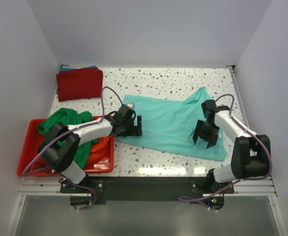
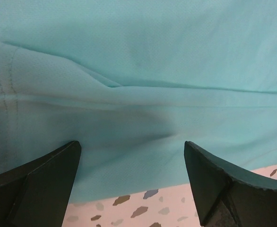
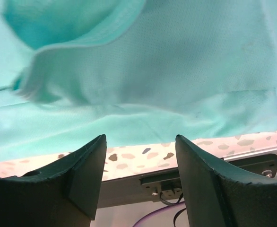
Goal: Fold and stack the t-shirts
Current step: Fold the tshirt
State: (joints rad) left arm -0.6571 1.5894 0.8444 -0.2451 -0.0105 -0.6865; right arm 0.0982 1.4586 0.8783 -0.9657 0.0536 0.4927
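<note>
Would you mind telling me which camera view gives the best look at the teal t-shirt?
The top external view: it shows almost the whole teal t-shirt spread on the table. The left wrist view shows only a creased patch with a seam; the right wrist view, a rumpled edge.

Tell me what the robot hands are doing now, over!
Left gripper open, at left edge of teal t-shirt. Right gripper open, at its right side. Shirt spread out, not yet folded. Nothing lying on it.
</note>
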